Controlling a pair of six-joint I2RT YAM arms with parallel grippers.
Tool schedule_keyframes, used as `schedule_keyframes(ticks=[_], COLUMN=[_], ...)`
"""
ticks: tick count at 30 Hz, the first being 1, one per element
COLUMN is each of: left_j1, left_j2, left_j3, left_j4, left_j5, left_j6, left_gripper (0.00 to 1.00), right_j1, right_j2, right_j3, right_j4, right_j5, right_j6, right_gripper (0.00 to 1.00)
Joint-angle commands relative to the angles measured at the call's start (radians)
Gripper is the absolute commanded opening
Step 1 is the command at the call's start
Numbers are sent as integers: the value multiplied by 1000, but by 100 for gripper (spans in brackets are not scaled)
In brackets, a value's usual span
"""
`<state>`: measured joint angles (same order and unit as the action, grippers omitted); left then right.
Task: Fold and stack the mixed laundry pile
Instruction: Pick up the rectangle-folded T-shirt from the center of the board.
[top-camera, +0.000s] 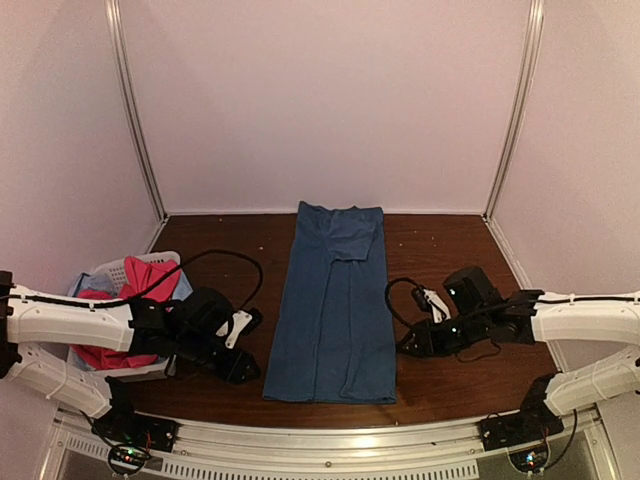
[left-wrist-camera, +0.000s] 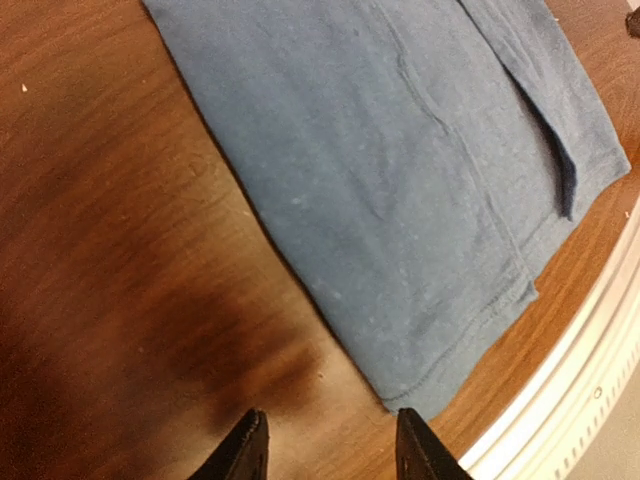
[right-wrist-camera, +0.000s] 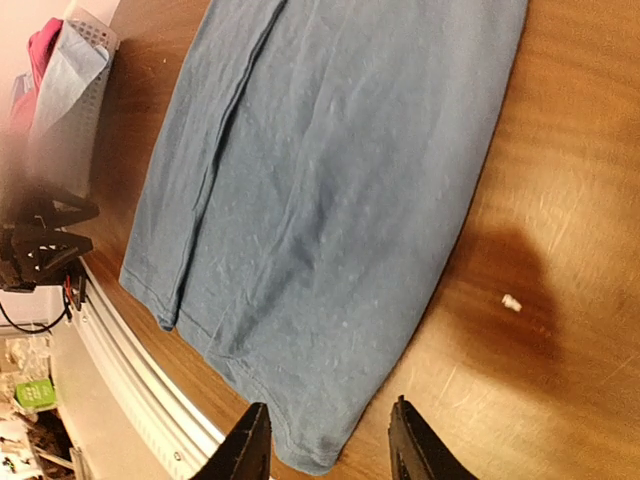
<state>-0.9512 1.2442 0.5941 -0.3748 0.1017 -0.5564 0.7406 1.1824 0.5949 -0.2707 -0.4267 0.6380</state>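
Note:
A dark blue T-shirt (top-camera: 333, 305) lies flat on the brown table, folded into a long strip running from near edge to far wall. My left gripper (top-camera: 243, 368) hovers just left of its near left corner. In the left wrist view the gripper (left-wrist-camera: 330, 445) is open over bare wood, with the shirt (left-wrist-camera: 400, 180) hem just ahead. My right gripper (top-camera: 412, 340) sits at the shirt's right edge. In the right wrist view the gripper (right-wrist-camera: 328, 440) is open, the shirt (right-wrist-camera: 330, 200) corner lying below the gap. The pink shirt (top-camera: 105, 300) and the pale blue cloth (top-camera: 182, 287) rest in the basket.
A white slotted basket (top-camera: 140, 265) stands at the left edge beside my left arm; the right wrist view shows this basket (right-wrist-camera: 80, 120) too. A metal rail (top-camera: 330, 435) runs along the table's near edge. A small white crumb (right-wrist-camera: 511, 302) lies on the wood.

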Motion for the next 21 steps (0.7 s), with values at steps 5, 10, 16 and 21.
schedule_keyframes(ticks=[5,10,16,21], left_j1=[-71,-92,-99,-101], left_j2=[-29,7,39,70], left_j3=[-102,-127,-161,-159], left_j4=[189,244,299,328], left_j5=[32,48,68,71], left_j6=[-203,-235,-268,-266], left_gripper=[45,44,43,41], right_j1=[131,177,223,253], right_j2=[-18,28,75,128], right_j3=[-179,-198,-225,-236], right_j4=[223,266,324,380], right_j5=[35,51,55,57], right_j6=[256,293,330,358], right_gripper=[45,44,40,38])
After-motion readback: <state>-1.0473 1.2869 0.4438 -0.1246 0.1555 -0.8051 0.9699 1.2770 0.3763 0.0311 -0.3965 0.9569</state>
